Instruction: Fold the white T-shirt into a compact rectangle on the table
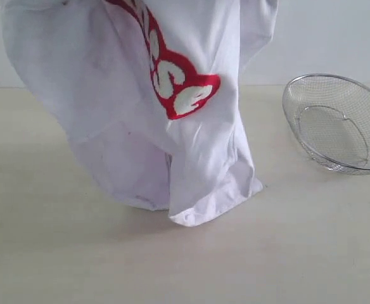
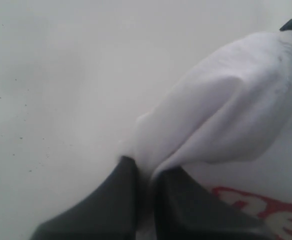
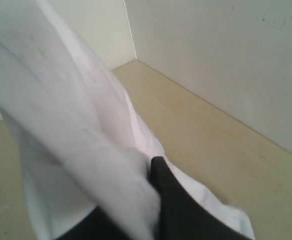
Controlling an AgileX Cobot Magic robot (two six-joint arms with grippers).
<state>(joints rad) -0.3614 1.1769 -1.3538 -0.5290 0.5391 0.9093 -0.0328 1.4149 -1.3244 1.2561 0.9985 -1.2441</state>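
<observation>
Right, white T-shirt (image 1: 109,95) hangs from the top of frame, both grippers clamped on it.
Left gripper (image 2: 143,167): jaws pinched tight on a fold of cloth. Right gripper (image 3: 145,172): one black finger (image 3: 168,200) shows with cloth nipped against it, gap narrow. In the exterior view I see the hem corner (image 1: 194,215) touching the table (image 1: 45,253) at lower centre; the rest hangs bunched, red lettering (image 1: 172,82) at upper centre. Wire basket (image 1: 337,123) sits at right, apart from the hem. Bare table runs left of the shirt and across the foreground.
</observation>
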